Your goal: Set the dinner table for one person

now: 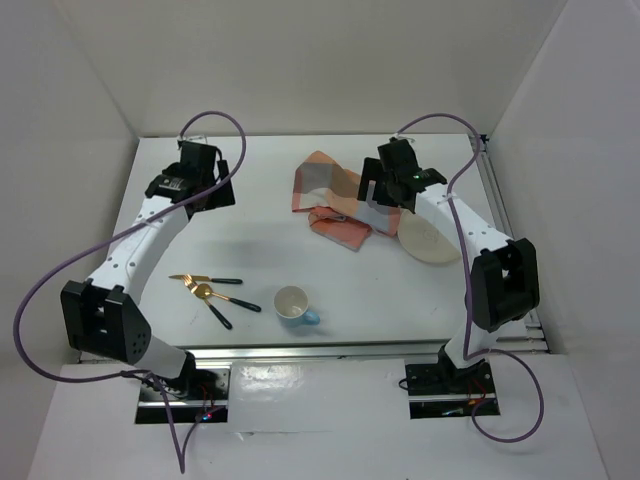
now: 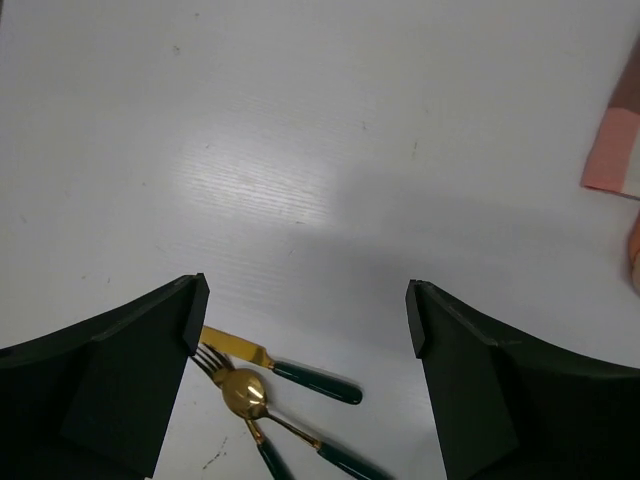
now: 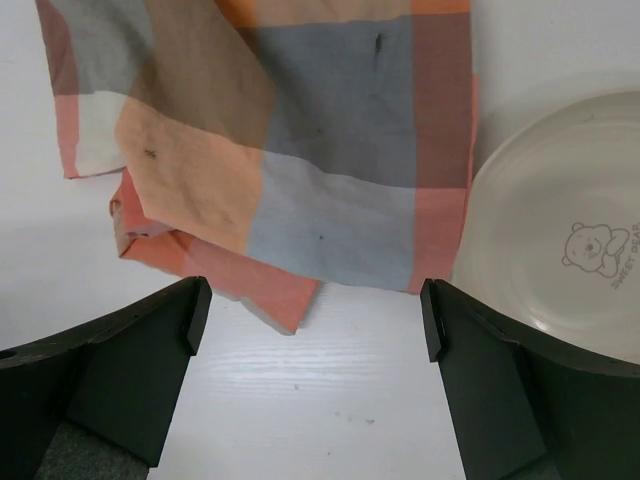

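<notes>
The white counter (image 1: 260, 215) fills the floor of the walled bay, with a metal rail (image 1: 330, 349) along its near edge. Both arms reach over its far half. The left end effector (image 2: 305, 320) hangs over bare surface, fingers wide apart, holding nothing. The right end effector (image 3: 310, 320), fingers equally apart, hovers over the checked cloth (image 3: 300, 130), which lies just beside the plate (image 3: 560, 250). The plate is empty, as is the cup (image 1: 292, 302) near the gold cutlery (image 1: 208, 290).

The table (image 2: 300, 120) under the left hand (image 2: 305, 312) is matt white, faintly grained. Between its fingers, the cutlery (image 2: 243, 392) is shiny gold metal. Ahead of the right hand (image 3: 313, 318) lies soft woven cloth (image 3: 300, 150), and to its right a glossy plate (image 3: 540, 200).
</notes>
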### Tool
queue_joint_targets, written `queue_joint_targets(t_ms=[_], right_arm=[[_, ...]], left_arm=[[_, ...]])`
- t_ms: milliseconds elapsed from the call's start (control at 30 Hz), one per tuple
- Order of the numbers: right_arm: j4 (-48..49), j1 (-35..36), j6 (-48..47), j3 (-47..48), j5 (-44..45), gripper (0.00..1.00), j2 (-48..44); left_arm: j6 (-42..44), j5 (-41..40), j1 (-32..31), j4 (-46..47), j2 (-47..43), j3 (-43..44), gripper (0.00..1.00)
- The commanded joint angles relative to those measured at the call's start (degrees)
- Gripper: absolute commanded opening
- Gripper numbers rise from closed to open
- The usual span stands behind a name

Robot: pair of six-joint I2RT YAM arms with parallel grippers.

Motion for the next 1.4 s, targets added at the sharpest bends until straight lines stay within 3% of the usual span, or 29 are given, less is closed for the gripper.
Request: queue_joint_targets(t_ms=[0, 333, 433, 600, 767, 967, 1267, 1367], right_arm=[[-0.07, -0.69, -0.21, 0.65, -1.42, 1.0, -0.65], [1.96, 1.85, -7.31, 3.54, -7.82, 0.99, -0.22], [1.25, 5.36, -9.6, 9.34, -7.83, 0.89, 4.61], [0.55, 11.69, -12.43, 23.55, -6.16, 0.87, 16.98], [-1.02, 14.33, -13.66, 37.54, -8.53, 0.69, 29.56], [-2.53, 16.18, -14.19, 54.16, -8.54, 0.69, 44.86], [-2.53, 19.26, -15.14, 56.03, 2.09, 0.64, 52.79], [-1.83, 20.49, -15.68, 53.57, 4.47, 0.57, 53.84]], left_arm=[[0.04, 6.72, -0.05, -2.16, 1.42, 4.63, 1.0], [0.04, 12.98, -0.05, -1.63, -0.25, 4.55, 0.98], [-0.57, 12.98, 0.73, -2.24, -1.39, 7.0, 0.98], [-4.26, 10.7, 3.72, -5.24, -4.02, 10.61, 1.0], [-5.68, 14.46, 8.12, -6.47, -6.22, 10.09, 1.0], [-5.68, 17.72, 10.15, -6.47, -7.72, 7.37, 1.0], [-5.68, 18.86, 11.29, -5.24, -7.72, 3.67, 1.0], [-5.15, 20.0, 11.29, -5.24, -7.1, 3.67, 1.0]])
